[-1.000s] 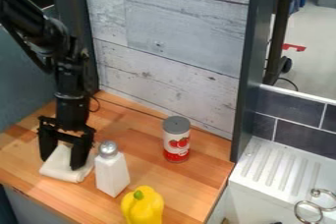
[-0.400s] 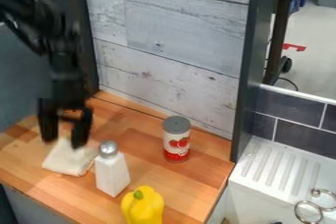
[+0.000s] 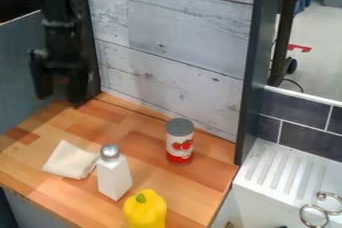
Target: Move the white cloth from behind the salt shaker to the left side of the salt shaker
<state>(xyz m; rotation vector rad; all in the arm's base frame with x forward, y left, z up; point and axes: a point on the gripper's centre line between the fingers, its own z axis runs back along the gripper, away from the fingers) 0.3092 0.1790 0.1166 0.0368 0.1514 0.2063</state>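
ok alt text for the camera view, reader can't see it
A black robot claw, open and empty, hangs at upper left above a wooden counter holding a folded white cloth, a white shaker, a yellow pepper and a red-and-white can.

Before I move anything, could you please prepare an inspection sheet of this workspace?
Surface: wooden counter, patchwork of lighter and darker strips.
Job's things: folded white cloth, lying beside the white shaker; whether they touch, I cannot tell.
Clutter: shaker upright, can upright near the plank-look panel, yellow pepper at the front.
Gripper: open, above the counter's far left part, holding nothing.
Cables: on the counter, nothing seen; a thin dark line behind the sink is probably one.
Surroundings: panel behind, sink at right.
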